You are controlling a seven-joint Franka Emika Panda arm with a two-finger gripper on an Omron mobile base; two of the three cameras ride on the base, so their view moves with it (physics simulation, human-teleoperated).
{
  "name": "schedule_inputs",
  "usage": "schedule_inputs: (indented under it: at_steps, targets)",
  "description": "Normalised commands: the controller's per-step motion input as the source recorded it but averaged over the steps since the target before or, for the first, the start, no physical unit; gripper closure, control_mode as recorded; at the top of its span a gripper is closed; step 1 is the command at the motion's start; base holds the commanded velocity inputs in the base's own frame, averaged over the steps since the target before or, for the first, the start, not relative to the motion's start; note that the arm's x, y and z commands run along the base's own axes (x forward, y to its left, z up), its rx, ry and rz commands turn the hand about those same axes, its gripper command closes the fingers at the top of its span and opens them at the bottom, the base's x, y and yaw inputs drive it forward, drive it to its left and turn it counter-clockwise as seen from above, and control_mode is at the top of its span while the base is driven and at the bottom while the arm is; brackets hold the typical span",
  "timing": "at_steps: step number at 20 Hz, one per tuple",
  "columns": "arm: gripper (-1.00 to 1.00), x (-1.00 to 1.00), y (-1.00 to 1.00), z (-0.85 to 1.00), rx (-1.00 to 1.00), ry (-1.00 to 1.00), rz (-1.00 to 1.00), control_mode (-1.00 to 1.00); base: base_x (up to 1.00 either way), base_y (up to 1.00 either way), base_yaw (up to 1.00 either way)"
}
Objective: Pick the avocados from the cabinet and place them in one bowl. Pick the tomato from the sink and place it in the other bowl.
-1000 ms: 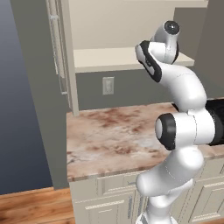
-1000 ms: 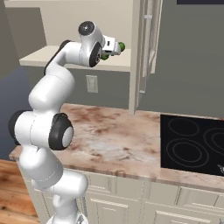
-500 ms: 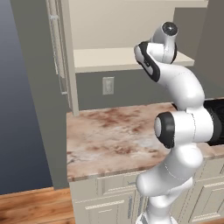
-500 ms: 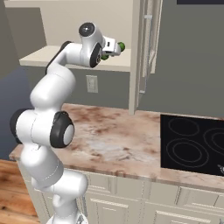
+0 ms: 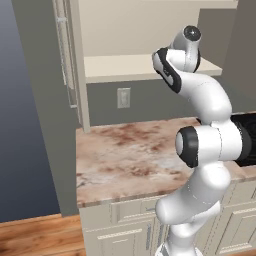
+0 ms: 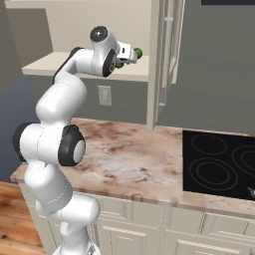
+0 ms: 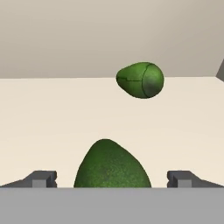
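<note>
Avocados: we see a near avocado point(image 7: 112, 164) and a far avocado point(image 7: 141, 80) on the cabinet point(image 5: 45, 90) shelf. Our fingers point(image 7: 43, 178) are wide apart beside the near one, holding nothing.

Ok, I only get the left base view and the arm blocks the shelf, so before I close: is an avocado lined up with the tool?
Observer: Yes. In the hand view the near avocado sits between the open tool fingertips.
Operator: Touching it yet?
Observer: No, there is a gap on both sides.
Operator: Where's the second one?
Observer: The far avocado lies on its side further back on the cabinet shelf, slightly right.
</note>
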Motion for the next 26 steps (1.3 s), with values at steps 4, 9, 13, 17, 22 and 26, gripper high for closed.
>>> schedule_inputs:
  at_steps: [4,9,13,17,22,26]
  targets:
    - [-1.0,0.0,0.0,0.0,0.0,0.0,0.0,-1.0,0.0,0.0,0.0]
    - [1.0,0.0,0.0,0.0,0.0,0.0,0.0,-1.0,0.0,0.0,0.0]
    - [1.0,0.0,0.0,0.0,0.0,0.0,0.0,-1.0,0.0,0.0,0.0]
    - [1.0,0.0,0.0,0.0,0.0,0.0,0.0,-1.0,0.0,0.0,0.0]
    - [1.0,-0.21,0.0,0.0,0.0,0.0,0.0,-1.0,0.0,0.0,0.0]
    - [1.0,-0.44,0.0,0.0,0.0,-0.01,0.0,-1.0,0.0,0.0,0.0]
